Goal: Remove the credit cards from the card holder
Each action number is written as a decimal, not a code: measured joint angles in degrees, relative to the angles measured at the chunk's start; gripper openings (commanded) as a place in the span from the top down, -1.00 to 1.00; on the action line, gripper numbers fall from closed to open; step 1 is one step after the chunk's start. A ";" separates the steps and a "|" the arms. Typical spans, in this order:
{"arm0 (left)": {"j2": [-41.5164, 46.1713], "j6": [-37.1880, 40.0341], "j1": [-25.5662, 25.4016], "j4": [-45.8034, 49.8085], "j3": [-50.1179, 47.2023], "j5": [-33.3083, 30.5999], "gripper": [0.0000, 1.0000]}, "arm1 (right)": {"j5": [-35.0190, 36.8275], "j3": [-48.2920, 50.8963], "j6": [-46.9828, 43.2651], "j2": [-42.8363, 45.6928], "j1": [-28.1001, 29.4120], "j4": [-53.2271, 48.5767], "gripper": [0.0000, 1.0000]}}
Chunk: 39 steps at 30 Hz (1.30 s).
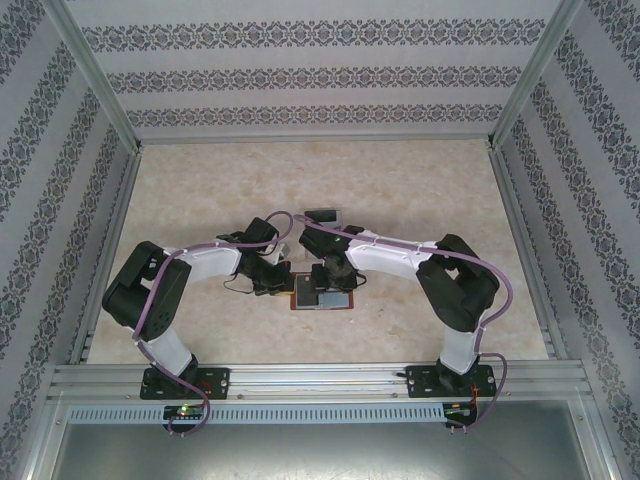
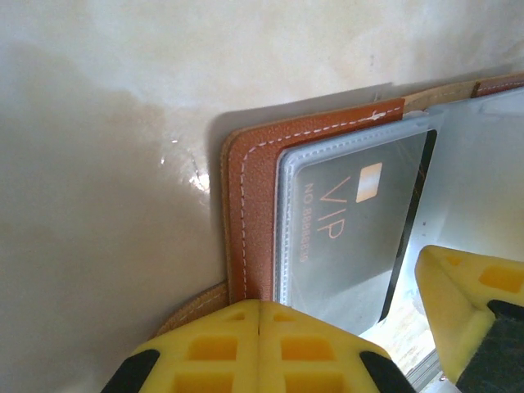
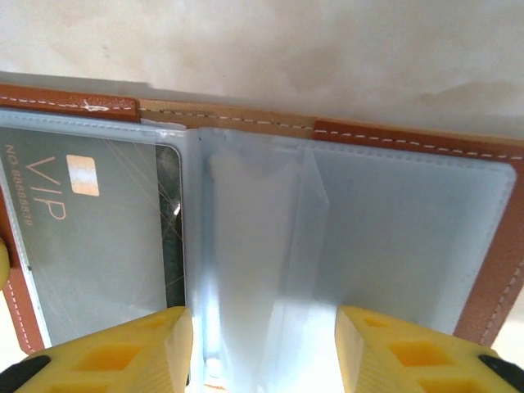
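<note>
Open card holder on the worktop, the left hand at its left edge and the right over its middle. The left hand [image 2: 260, 344] sits at 6 o'clock in its wrist view. It is clenched with its pads flush and nothing between them, and it rests on the stitched leather border of the card holder [image 2: 250, 205] just beside the curved strap tab [image 2: 192, 304], apparently pinning that cover flat. The right hand [image 3: 262, 352], also at 6 o'clock in its own view, is released. Its jaws stand apart and grasp nothing, and they straddle the loose clear sleeves [image 3: 270, 229] at the spine, which show no card that can be made out. At 10 o'clock from the right hand lies the dark credit card [image 3: 90, 237], marked VIP, fully seated in a sleeve on the left cover with its dark edge toward the spine. No second card can be made out. From above, the card holder lies centrally near the arms, with the left hand approaching from 9 o'clock and the right from 3 o'clock. Bare worktop [image 1: 420, 200] lies beyond, and a small dark object [image 1: 323, 215] stands at 12 o'clock, apart from the holder. The step in hand is judged to be extraction of the VIP card. To do it well, hold the left hand down on the cover so the light holder cannot slide. Shift the right hand toward 9 o'clock and narrow its jaws. Pinch only the card's spine-side edge, not the plastic film, then draw it toward 3 o'clock in line with the sleeve. Move slowly, since the card is thin and likely slick.
</note>
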State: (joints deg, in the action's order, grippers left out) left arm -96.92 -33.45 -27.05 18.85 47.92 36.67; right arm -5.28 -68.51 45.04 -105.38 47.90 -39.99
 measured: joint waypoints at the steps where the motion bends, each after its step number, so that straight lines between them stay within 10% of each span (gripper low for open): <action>1: 0.00 0.00 0.00 0.00 0.00 0.00 0.91 | 0.09 0.00 0.00 0.28 0.00 -0.15 0.11; 17: -0.11 0.02 0.00 0.00 0.00 0.00 0.91 | 0.98 1.22 -0.04 4.28 -0.02 -0.57 0.88; 39: -0.63 0.04 0.00 0.22 0.55 0.46 0.91 | 3.67 5.68 -2.38 3.80 -2.05 -0.52 0.62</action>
State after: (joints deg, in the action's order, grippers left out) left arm -97.56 -33.41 -27.05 19.07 48.47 37.12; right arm -1.61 -62.83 42.65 -101.58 45.84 -40.51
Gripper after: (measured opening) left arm 0.048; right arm 0.175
